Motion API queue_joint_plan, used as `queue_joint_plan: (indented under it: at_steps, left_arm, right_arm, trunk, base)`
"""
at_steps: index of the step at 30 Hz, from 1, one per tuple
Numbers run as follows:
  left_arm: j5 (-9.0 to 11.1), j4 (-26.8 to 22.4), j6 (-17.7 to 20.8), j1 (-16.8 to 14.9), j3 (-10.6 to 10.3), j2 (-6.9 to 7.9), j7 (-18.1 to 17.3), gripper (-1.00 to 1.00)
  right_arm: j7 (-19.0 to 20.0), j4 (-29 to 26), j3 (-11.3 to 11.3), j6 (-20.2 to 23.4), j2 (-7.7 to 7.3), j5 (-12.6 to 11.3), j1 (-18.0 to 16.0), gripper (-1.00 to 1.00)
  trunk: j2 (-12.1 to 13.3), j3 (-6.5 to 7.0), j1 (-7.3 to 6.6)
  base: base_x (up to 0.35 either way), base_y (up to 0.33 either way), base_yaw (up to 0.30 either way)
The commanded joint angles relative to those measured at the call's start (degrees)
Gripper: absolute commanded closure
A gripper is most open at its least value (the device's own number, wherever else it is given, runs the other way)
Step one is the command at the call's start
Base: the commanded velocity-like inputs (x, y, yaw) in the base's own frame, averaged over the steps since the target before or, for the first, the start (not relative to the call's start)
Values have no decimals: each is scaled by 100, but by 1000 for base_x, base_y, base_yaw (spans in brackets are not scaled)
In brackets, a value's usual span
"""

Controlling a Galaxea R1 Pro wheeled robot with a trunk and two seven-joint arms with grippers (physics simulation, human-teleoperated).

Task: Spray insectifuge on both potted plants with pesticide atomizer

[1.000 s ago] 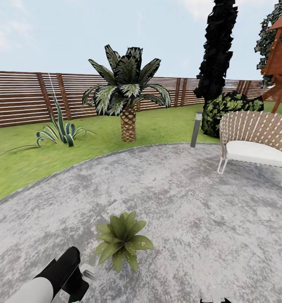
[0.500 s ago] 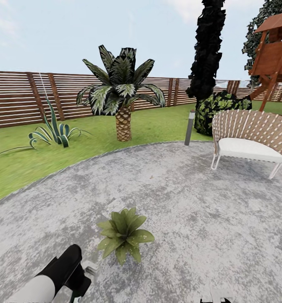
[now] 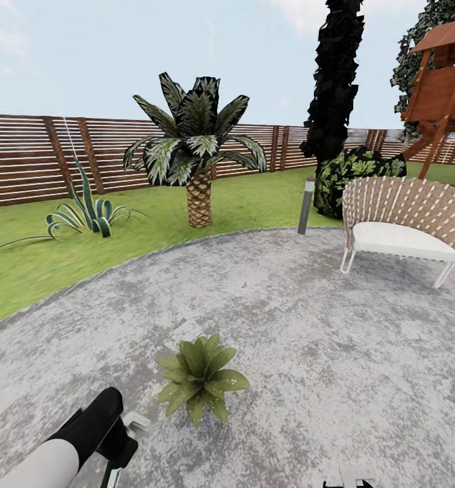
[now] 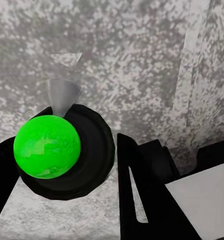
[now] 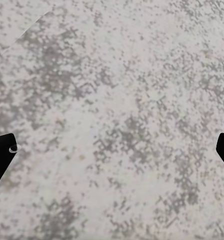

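My left gripper (image 4: 66, 165) is clamped on the pesticide atomizer (image 4: 47, 146): in the left wrist view a black finger sits on each side of its round dark body, whose bright green top faces the camera, with a pale translucent cone at its far edge, and the mottled grey patio (image 4: 142, 65) lies beneath. In the head view my left arm (image 3: 71, 444) enters low at the left, a small white part showing at its tip, just beside one potted plant (image 3: 200, 376), a rosette of green pointed leaves on the paving; its pot is hidden under the foliage. My right gripper (image 5: 112, 155) is spread wide, its dark fingertips (image 5: 0, 159) at opposite edges of the right wrist view over bare paving. Farther out stand a wicker chair (image 3: 403, 227), a grey lamp post (image 3: 306, 205), a palm (image 3: 199, 152), an agave clump (image 3: 85, 210) on the lawn (image 3: 44, 261), and a slatted fence (image 3: 30, 159)
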Motion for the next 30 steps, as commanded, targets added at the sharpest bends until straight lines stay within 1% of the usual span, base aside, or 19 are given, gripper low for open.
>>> queue_joint_plan:
  at_steps: [1,4,6,8,11,13,14,16,18,19,20,24,25,27,28,30]
  left_arm:
    - [-64,-14,0,-9,-26,-18,-65,100]
    - [-59,-20,42,-55,-32,-240,-74,100]
    - [-60,-36,66,-148,-34,-314,-81,100]
    - [-60,-34,81,-299,-39,-308,-106,100]
    - [-64,-16,89,-561,-109,-264,-276,100]
    - [-74,5,90,-814,-274,-241,-524,100]
    - [-75,28,91,-972,-435,-238,-672,100]
    - [-75,37,96,-1072,-612,-236,-804,100]
    - [-71,39,98,-1160,-724,-226,-971,100]
    - [-75,40,99,-1188,-769,-191,-1086,100]
    - [-79,40,99,-1195,-780,-148,-1120,100]
    - [-163,64,92,-1163,-802,264,-1191,100]
    - [-167,65,88,-1149,-807,329,-1213,100]
    - [-184,66,79,-1126,-831,428,-1357,100]
    - [-189,67,76,-1121,-866,447,-1414,100]
    - [-191,63,80,-1120,-975,429,-1456,100]
  right_arm:
    - [-24,11,-44,-22,-1,60,-5,-100]
    - [-24,11,-44,-22,-1,60,-5,-100]
    - [-24,15,-44,-22,-1,60,-5,-100]
    - [-24,18,-44,-22,4,60,-5,-100]
    - [-24,19,-44,-22,7,60,-5,-100]
    - [-19,20,-44,-22,6,62,-5,-100]
    - [-17,20,-43,-22,2,67,-5,-100]
    - [-16,20,-44,-22,0,68,-5,-100]
    - [-16,20,-44,-22,-1,69,-5,-100]
    - [-15,20,-44,-22,-1,69,-5,-100]
    - [-15,20,-41,-22,-1,71,-5,-100]
    - [-15,13,-44,-22,-1,69,-5,-100]
    - [-15,12,-44,-22,-1,69,-5,-100]
    - [-17,11,-44,-22,-1,69,-5,-100]
    - [-18,11,-44,-22,-1,69,-5,-100]
    - [-19,11,-44,-22,-1,69,-5,-100]
  trunk:
    - [-2,-5,-1]
    - [-2,-5,-1]
    - [-2,-5,-1]
    - [-2,-5,-1]
    - [-2,-5,-1]
    - [-2,-5,-1]
    - [-2,-5,-1]
    - [-2,-5,-1]
    - [-2,-5,-1]
    - [-2,-5,-1]
    - [-2,-5,-1]
    - [-2,-5,-1]
    - [-2,-5,-1]
    - [-2,-5,-1]
    - [-2,-5,-1]
    - [-2,-5,-1]
  base:
    - [0,0,0]
    - [0,0,0]
    - [0,0,0]
    - [0,0,0]
    - [0,0,0]
    - [0,0,0]
    - [0,0,0]
    - [0,0,0]
    - [0,0,0]
    - [0,0,0]
    - [0,0,0]
    - [0,0,0]
    - [0,0,0]
    - [0,0,0]
    - [0,0,0]
    - [0,0,0]
